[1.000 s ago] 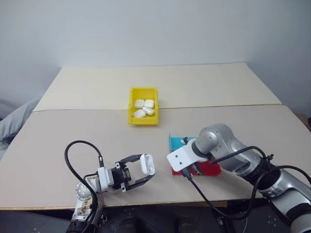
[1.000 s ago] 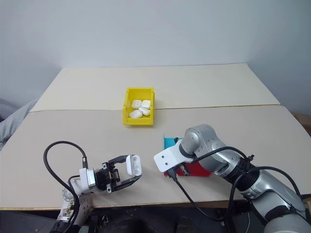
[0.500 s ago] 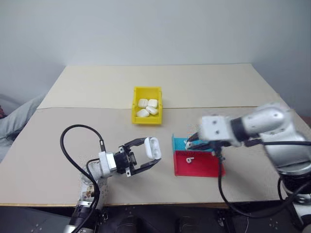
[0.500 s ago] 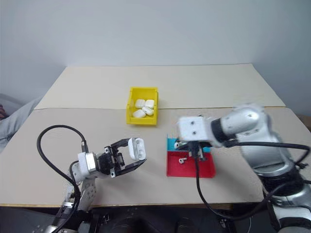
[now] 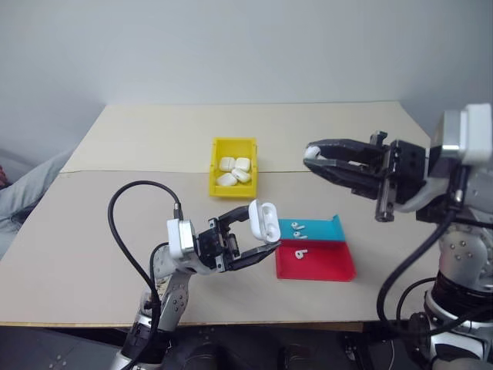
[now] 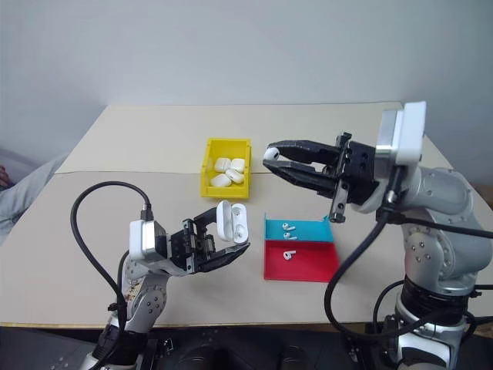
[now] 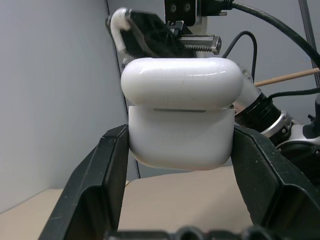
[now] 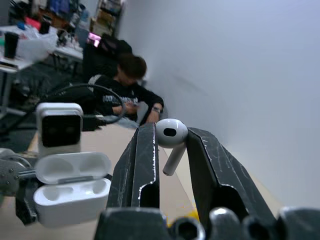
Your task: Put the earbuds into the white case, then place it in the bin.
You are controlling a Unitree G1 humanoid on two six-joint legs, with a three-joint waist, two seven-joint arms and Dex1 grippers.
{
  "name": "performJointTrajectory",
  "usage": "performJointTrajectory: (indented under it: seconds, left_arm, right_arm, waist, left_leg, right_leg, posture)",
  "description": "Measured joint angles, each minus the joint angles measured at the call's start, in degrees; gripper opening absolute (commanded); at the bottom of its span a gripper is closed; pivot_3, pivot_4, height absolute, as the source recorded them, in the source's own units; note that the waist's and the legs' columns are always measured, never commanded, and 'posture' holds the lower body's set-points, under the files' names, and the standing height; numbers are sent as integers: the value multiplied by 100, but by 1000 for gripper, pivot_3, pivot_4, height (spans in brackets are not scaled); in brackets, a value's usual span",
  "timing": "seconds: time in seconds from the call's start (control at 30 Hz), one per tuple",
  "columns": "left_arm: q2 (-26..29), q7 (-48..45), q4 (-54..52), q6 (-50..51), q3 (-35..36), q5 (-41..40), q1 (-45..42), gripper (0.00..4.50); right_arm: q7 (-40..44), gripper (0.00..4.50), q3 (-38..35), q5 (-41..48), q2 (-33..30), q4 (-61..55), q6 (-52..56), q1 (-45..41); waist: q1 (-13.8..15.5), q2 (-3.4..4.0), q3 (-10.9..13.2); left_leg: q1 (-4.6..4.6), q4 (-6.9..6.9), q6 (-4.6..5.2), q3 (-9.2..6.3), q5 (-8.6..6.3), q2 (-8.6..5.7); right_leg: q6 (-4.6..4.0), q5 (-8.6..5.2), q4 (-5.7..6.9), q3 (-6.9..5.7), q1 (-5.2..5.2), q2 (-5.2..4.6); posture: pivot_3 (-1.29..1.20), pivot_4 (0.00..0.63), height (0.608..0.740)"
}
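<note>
My left gripper (image 5: 258,230) is shut on the white case (image 5: 263,221), held above the table with its lid hinged open. In the right wrist view the case (image 8: 72,192) shows two empty wells. Raised to the right and pointing toward the case, my right gripper (image 5: 310,156) is shut on one earbud (image 8: 170,134) at its fingertips, a gap away from the case. Two more earbuds (image 5: 297,228) lie in the blue tray, and one earbud (image 5: 302,251) lies in the red tray. The yellow bin (image 5: 233,192) stands behind, holding several white cases.
The blue tray (image 5: 325,229) and red tray (image 5: 330,264) sit side by side on the table below my right gripper. A black cable loops from my left wrist (image 5: 135,223). A person (image 8: 125,85) sits in the background of the right wrist view.
My right gripper rose from the trays with an earbud and swung round to point left at the case. My left gripper lifted the open case up and to the right.
</note>
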Motion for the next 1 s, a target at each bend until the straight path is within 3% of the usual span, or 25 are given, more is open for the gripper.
performJointTrajectory:
  seconds: [0.4,1.0]
  left_arm:
    - [80,-132,-114,133,30,-30,0,2799]
    - [133,-163,-121,150,91,-24,24,2799]
  right_arm:
    - [169,704,1262,-273,302,145,-1466,537]
    - [185,704,1734,-568,102,596,-2094,708]
  waist:
    - [-2,0,0]
    - [3,0,0]
  left_leg:
    - [3,1,0,0,1,0]
    - [2,0,0,0,0,0]
  right_leg:
    - [0,0,1,0,2,1]
    - [0,0,0,0,1,1]
  posture:
    - [0,150,740]
    - [0,150,740]
